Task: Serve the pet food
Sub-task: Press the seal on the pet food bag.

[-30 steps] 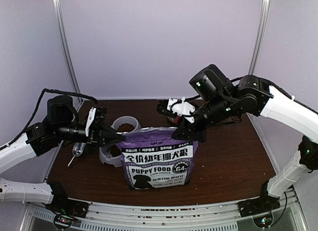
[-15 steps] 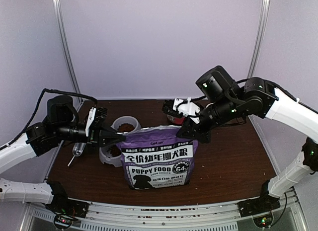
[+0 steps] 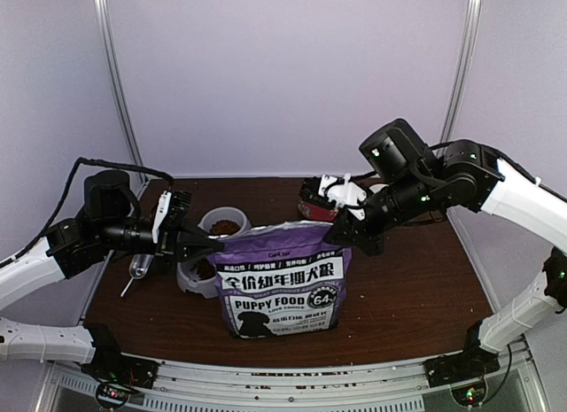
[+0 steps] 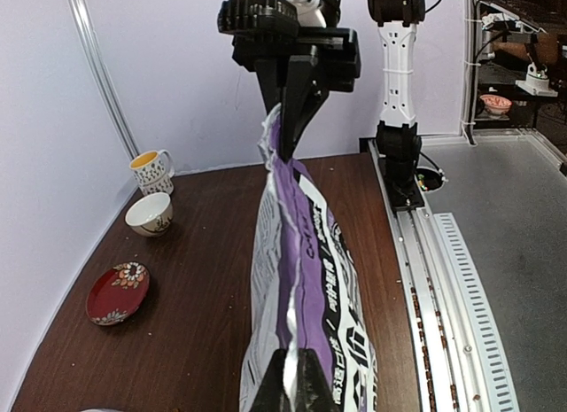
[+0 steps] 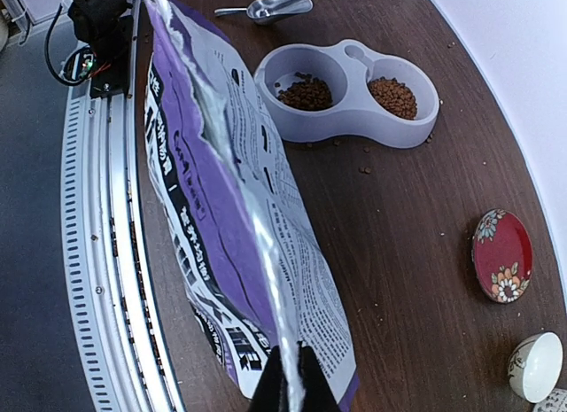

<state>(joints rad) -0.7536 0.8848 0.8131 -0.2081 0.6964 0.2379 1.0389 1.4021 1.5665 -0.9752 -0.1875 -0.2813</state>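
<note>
Left gripper: clamped on the left top corner of the purple bag. Pet food: in both wells of the grey bowl behind. Right gripper: pinching the right corner. I'd fear uneven pulling slipping or tearing that thin edge, toppling the bag.

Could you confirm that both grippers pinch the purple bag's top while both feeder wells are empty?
Not empty: the right wrist view shows pet food in both wells of the feeder. The left gripper and right gripper do pinch the bag.
</note>
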